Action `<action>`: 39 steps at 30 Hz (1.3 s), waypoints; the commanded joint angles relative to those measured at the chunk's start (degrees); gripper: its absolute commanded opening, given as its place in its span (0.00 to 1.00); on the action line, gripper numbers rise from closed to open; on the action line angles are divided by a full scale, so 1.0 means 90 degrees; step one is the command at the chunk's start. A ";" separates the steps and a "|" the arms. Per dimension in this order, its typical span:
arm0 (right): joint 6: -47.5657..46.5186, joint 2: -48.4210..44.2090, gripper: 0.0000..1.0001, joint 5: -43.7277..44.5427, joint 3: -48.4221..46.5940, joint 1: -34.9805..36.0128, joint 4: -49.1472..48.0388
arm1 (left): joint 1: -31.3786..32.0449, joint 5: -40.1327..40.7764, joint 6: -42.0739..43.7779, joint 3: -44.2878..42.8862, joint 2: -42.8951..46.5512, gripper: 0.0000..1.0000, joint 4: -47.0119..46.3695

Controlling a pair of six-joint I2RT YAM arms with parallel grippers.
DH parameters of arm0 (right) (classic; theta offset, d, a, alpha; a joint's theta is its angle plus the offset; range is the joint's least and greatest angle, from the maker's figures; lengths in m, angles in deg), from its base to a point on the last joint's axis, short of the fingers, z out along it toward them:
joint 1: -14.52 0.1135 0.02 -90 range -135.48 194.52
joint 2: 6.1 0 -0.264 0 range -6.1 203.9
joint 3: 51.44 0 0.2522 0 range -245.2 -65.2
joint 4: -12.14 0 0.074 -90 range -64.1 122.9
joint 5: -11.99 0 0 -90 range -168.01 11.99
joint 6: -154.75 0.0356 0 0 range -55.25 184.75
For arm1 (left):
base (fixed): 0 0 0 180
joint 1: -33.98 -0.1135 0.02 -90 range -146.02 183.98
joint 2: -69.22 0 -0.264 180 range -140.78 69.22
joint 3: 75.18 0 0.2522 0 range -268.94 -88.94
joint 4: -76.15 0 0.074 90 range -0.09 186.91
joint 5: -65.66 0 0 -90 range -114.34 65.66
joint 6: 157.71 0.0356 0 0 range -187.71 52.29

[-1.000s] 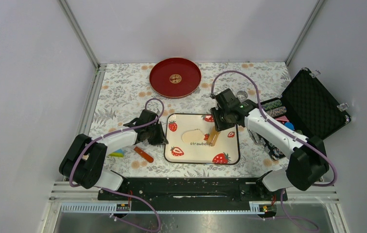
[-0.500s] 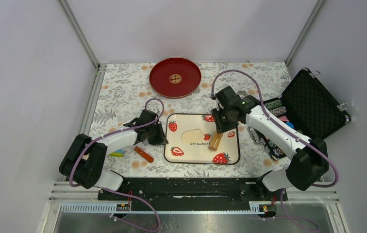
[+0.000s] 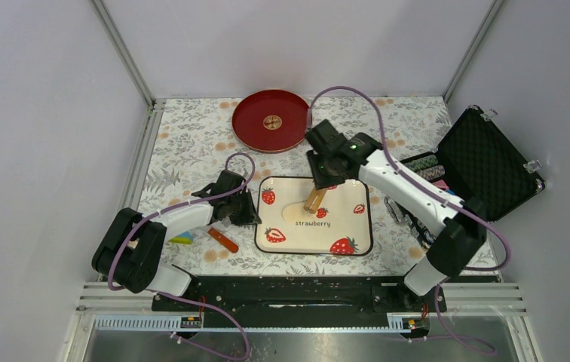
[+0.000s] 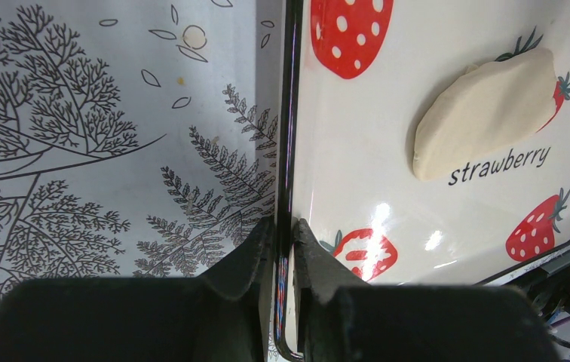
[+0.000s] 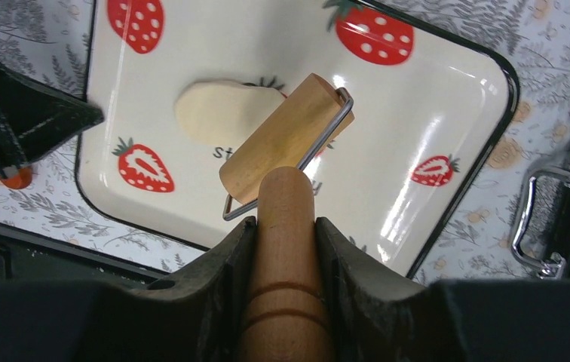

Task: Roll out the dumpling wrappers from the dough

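An oval slab of pale dough [image 3: 294,212] [image 4: 485,113] [image 5: 222,111] lies on the white strawberry tray [image 3: 346,226] [image 5: 425,113]. My right gripper [image 3: 320,179] [image 5: 286,226] is shut on the handle of a wooden roller [image 3: 314,200]. The roller's barrel [image 5: 286,139] hovers above the dough's right end. My left gripper [image 3: 250,213] [image 4: 283,226] is shut on the tray's black left rim [image 4: 289,113]. A small round tan disc [image 3: 272,121] lies at the red plate's centre. I cannot tell whether it is a dumpling wrapper or a mark on the plate.
The red plate [image 3: 252,132] sits at the back of the floral cloth. An open black case [image 3: 485,162] with poker chips [image 3: 424,166] stands right of the tray. An orange stick [image 3: 223,240] and a small coloured block [image 3: 183,238] lie left of the tray.
My right arm swung the roller left and toward the back, from the tray's right-centre up into the air over the dough's right end. The left gripper and the tray stayed put.
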 commanded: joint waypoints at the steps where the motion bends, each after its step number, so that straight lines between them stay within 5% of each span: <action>1: 0.0653 0.0377 0.00 0.0789 -0.0722 0.0555 0.0141 | -0.0034 0.0459 0.0158 0.0072 -0.0130 0.00 0.0522; 10: 0.1789 0.1058 0.00 0.1512 -0.1415 0.1224 0.0461 | -0.0034 0.0453 0.0159 0.0076 -0.0122 0.00 0.0520; 25: 0.4425 0.0361 0.00 0.2406 -0.0592 0.1413 0.0598 | -0.0035 0.0458 0.0157 0.0090 -0.0115 0.00 0.0520; 39: 0.4660 0.0653 0.00 0.1687 -0.0479 0.1415 0.0453 | -0.0041 0.0455 0.0150 0.0081 -0.0115 0.00 0.0514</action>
